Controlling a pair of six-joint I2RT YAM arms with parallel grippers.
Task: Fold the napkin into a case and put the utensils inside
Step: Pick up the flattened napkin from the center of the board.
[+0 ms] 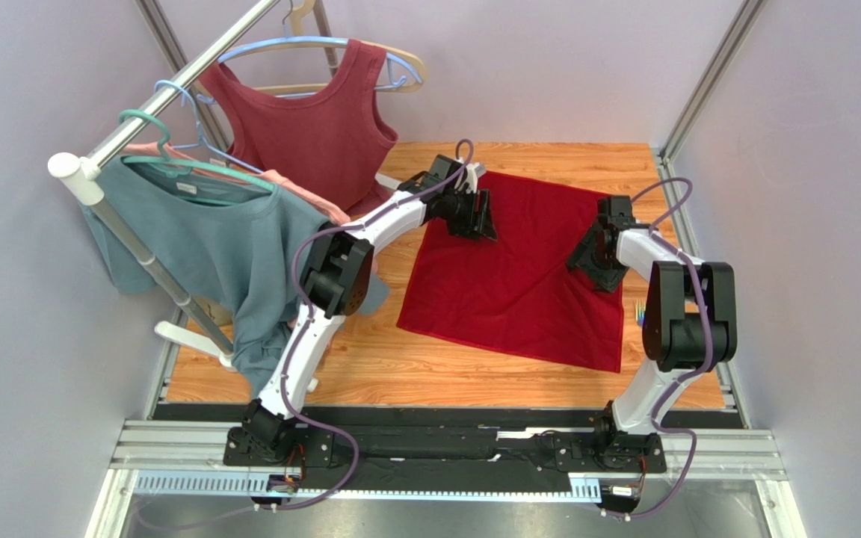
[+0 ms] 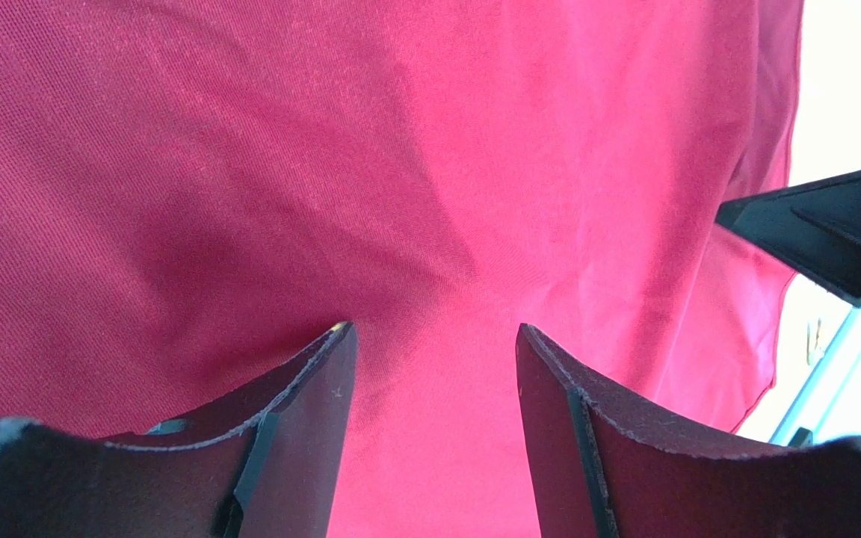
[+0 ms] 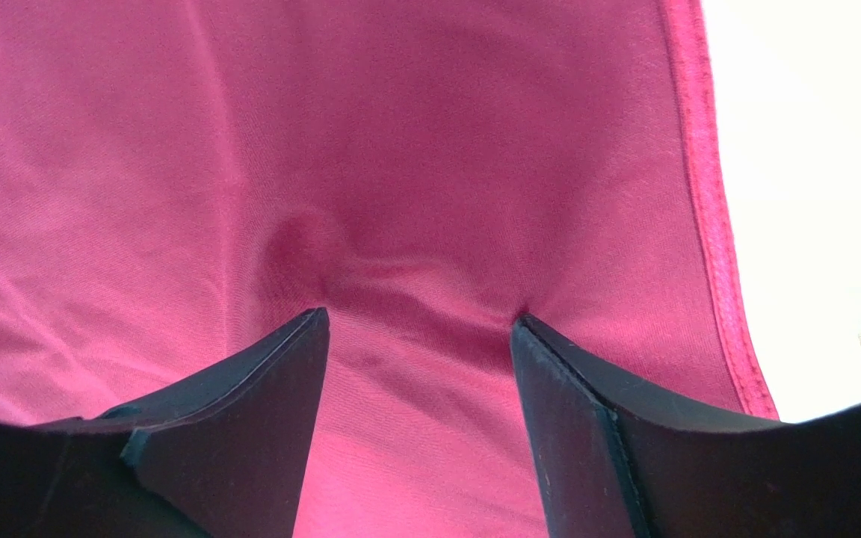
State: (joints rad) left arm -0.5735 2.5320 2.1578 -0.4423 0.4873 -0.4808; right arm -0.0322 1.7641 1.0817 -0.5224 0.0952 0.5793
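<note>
Here, the napkin [image 1: 514, 263] lies spread flat on the wooden tabletop [image 1: 401, 364], right of centre. My left gripper [image 1: 478, 213] sits over its far left corner, jaws apart, nothing grasped. My right gripper [image 1: 594, 260] is at its right edge, likewise released, its fingertips [image 3: 300, 336] pressing a small pucker into the cloth. On the left, a clothes rack [image 1: 137, 241] hung with a teal shirt [image 1: 216, 247] and a maroon top [image 1: 312, 123] crowds just beside my left arm.

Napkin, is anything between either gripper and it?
Nothing visible. The left gripper, open, is right at the napkin near its far left corner; the right gripper, open, presses near its right edge, puckering the cloth.
</note>
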